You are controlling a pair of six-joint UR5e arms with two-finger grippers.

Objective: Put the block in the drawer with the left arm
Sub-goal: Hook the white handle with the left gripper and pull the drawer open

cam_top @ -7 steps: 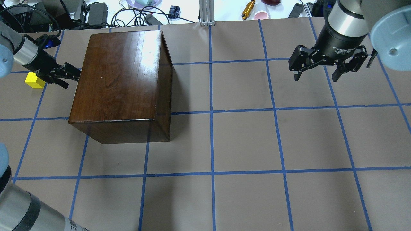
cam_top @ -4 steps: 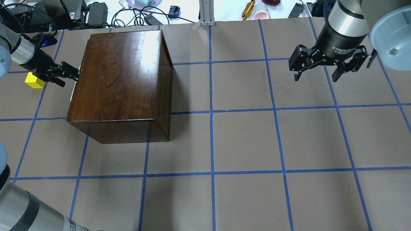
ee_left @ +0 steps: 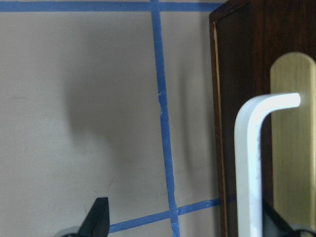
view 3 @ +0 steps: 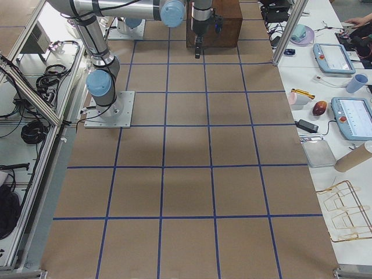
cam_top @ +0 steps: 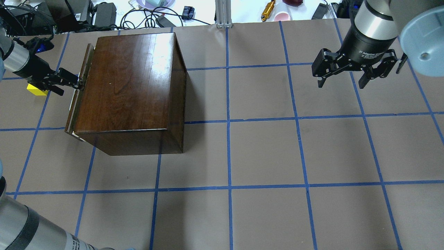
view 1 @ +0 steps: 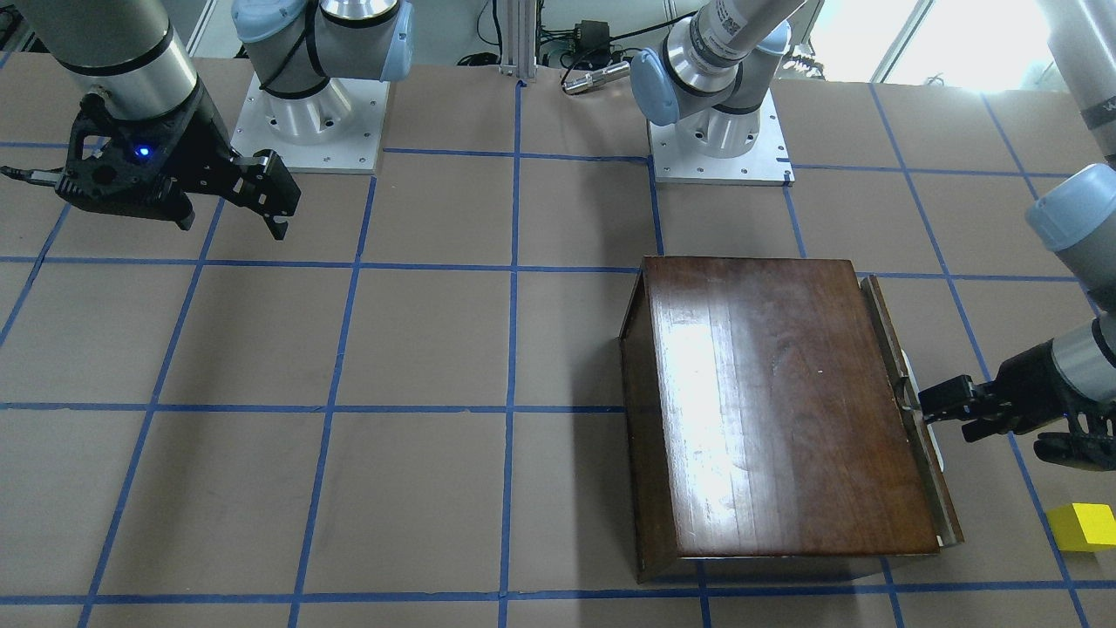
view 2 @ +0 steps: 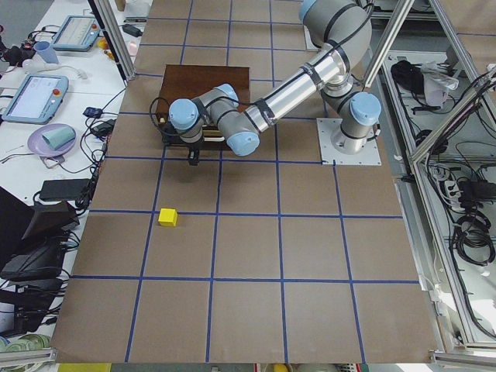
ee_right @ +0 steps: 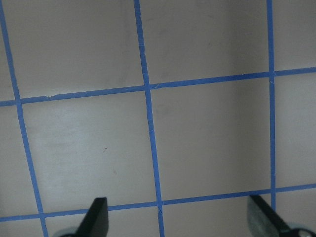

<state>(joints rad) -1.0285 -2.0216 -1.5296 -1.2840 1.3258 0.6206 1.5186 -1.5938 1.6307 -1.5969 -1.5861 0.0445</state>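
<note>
The yellow block (cam_top: 34, 89) lies on the table left of the cabinet, partly behind my left wrist; it also shows in the front view (view 1: 1081, 526) and the left side view (view 2: 167, 217). The drawer's dark front panel (cam_top: 78, 93) stands a small gap out from the dark-brown cabinet (cam_top: 131, 83). My left gripper (cam_top: 71, 86) is at that panel, jaws wide. In the left wrist view the white handle (ee_left: 252, 163) sits just inside one finger (ee_left: 271, 223). My right gripper (cam_top: 341, 82) is open and empty, high at the far right.
Cables, power bricks and small items lie on the white bench beyond the table's far edge (cam_top: 104, 14). The table is brown paper with a blue tape grid (cam_top: 229, 121). The two arm bases stand at the robot side (view 1: 305, 113).
My left gripper has moved left, away from the cabinet, and the drawer front has come out with it, opening a narrow gap. The block and the right arm have not moved.
</note>
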